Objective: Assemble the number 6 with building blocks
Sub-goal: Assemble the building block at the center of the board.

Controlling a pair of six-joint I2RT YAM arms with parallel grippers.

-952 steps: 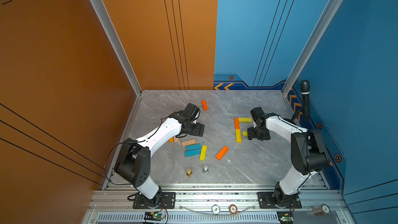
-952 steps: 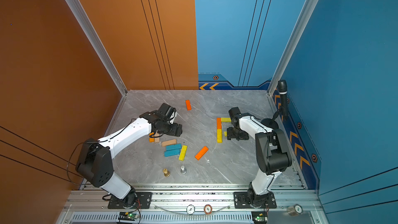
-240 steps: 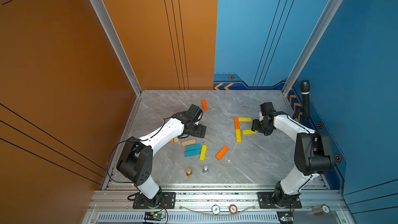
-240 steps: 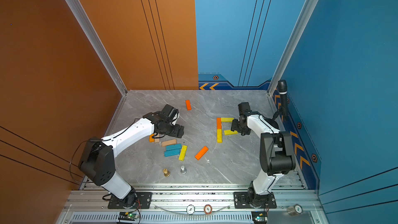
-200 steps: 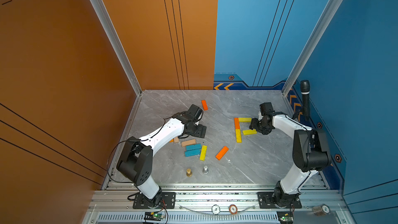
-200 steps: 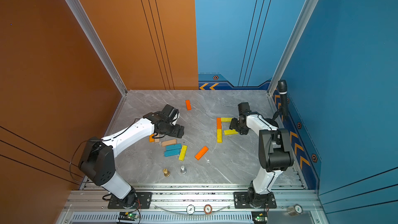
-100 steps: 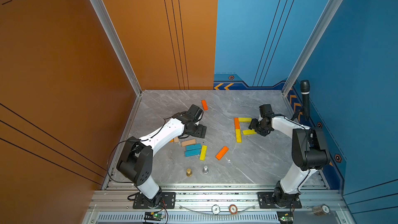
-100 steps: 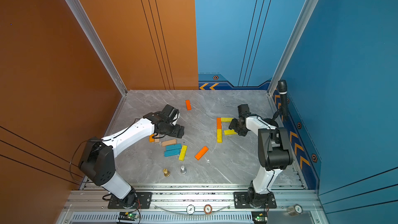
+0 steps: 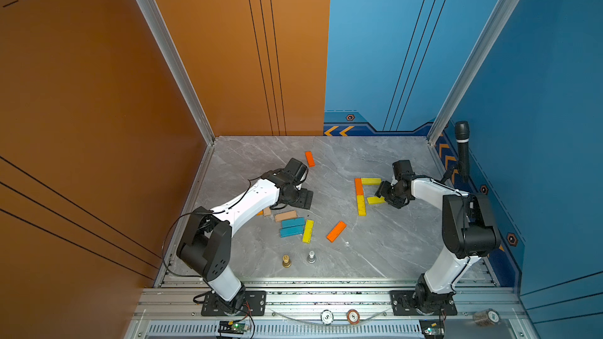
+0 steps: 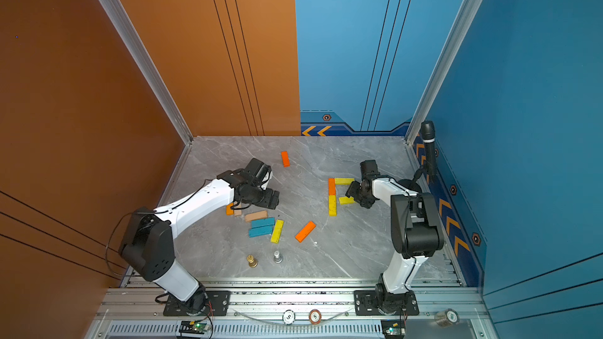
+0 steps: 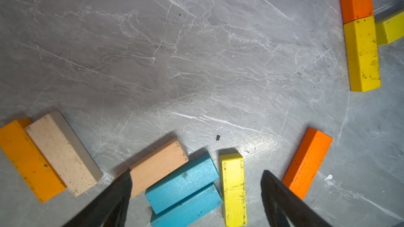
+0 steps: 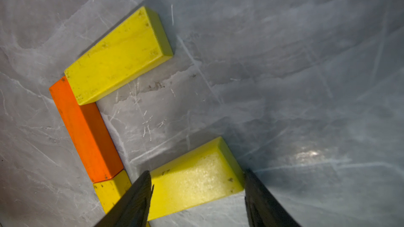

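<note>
On the grey table an orange block (image 9: 358, 186) and a yellow block (image 9: 361, 205) form an upright line, with a yellow block (image 9: 371, 181) running right from its top. A third yellow block (image 12: 192, 164) lies slightly tilted at mid height. My right gripper (image 12: 197, 172) is open and straddles that block lengthwise, one fingertip at each end. My left gripper (image 11: 196, 180) hangs open and empty over loose blocks: tan (image 11: 157, 164), two teal (image 11: 183, 182) and a yellow one (image 11: 232, 184).
More loose blocks: an orange one (image 9: 336, 231) mid-table, another orange (image 9: 309, 158) at the back, an orange and tan pair (image 11: 43, 156) by the left arm. Gold (image 9: 286, 261) and silver (image 9: 311, 257) pawns stand near the front. A microphone (image 9: 462, 148) stands at the right wall.
My right gripper has slid left over the tilted yellow block, its jaws narrowing a little. The block has hardly shifted. The left arm has stayed still.
</note>
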